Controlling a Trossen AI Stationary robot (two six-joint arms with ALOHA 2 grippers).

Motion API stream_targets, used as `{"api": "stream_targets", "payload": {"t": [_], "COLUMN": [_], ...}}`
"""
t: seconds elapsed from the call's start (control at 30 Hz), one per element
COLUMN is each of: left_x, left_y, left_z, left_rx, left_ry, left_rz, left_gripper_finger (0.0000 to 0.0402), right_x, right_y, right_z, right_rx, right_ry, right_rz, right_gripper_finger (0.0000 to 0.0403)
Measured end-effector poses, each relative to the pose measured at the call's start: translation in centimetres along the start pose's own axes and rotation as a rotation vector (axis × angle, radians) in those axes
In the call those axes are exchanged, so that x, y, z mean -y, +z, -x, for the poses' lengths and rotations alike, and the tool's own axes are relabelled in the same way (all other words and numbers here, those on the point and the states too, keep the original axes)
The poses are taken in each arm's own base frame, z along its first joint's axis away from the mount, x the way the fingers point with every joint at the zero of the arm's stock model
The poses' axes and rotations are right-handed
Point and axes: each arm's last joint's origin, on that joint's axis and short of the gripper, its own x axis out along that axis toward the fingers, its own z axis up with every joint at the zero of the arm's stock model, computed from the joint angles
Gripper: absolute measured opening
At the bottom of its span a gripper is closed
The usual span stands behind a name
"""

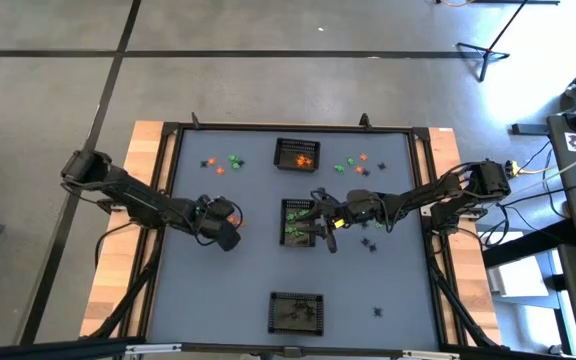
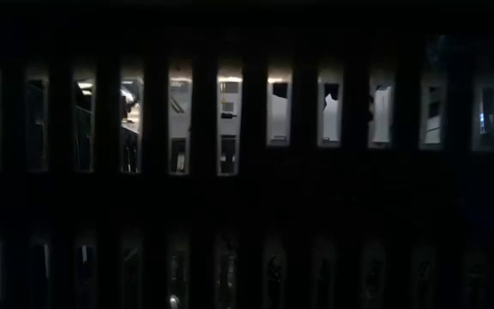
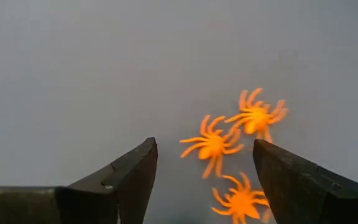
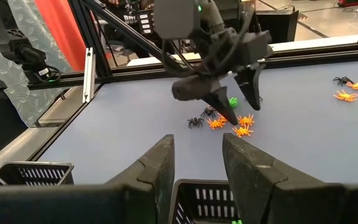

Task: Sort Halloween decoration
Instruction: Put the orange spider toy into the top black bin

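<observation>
Left gripper (image 3: 204,180) hangs low over 3 orange spiders (image 3: 211,147) on the counter (image 3: 73,74), jaws spread to straddle 1. Right gripper (image 4: 197,165) waits above the middle basket (image 1: 299,221), jaws apart, nothing visibly held.

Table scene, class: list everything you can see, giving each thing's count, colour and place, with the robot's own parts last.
Grey table top: one, framed in black, on a wooden bench.
Black mesh baskets: three in a column down the middle; the far one holds orange pieces, the middle one green, the near one dark.
Orange plastic spiders: three under the left pincer.
Loose trinkets: orange, green and black, in far-left and far-right clusters; black ones right of centre; I cannot count them exactly.
Left pincer: open, above the orange spiders.
Right pincer: over the middle basket's edge, fingers apart, nothing visible between them.
</observation>
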Motion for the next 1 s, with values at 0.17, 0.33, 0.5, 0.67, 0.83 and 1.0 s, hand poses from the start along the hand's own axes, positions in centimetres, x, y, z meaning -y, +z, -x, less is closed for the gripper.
{"api": "stream_targets", "payload": {"t": [0.17, 0.33, 0.5, 0.67, 0.83, 1.0], "left_x": [-0.3, -0.3, -0.2, 0.2, 1.3, 2.1], "left_y": [0.2, 0.3, 0.3, 0.9, 2.5, 4.9], "left_z": [-1.0, -1.4, -1.3, -1.0, -0.3, 0.9], "left_rx": [-0.020, -0.027, -0.021, -0.018, 0.016, 0.040], "left_ry": [0.043, 0.056, 0.057, 0.049, 0.017, 0.017], "left_rz": [0.046, 0.052, 0.040, -0.003, -0.049, -0.092], "left_gripper_finger": [0.0256, 0.0243, 0.0183, 0.0103, 0.0035, 0.0005], "right_x": [0.0, 0.0, 0.0, 0.0, 0.0, 0.0], "right_y": [0.0, -0.1, -0.1, -0.1, -0.1, -0.1], "right_z": [0.0, 0.0, 0.0, 0.0, 0.0, 0.0], "right_rx": [-0.002, -0.007, -0.008, -0.008, -0.008, -0.008], "right_ry": [0.000, -0.001, -0.001, -0.001, -0.001, -0.001], "right_rz": [0.000, -0.001, -0.001, -0.001, -0.001, -0.001], "right_gripper_finger": [0.0134, 0.0134, 0.0134, 0.0134, 0.0134, 0.0134]}}
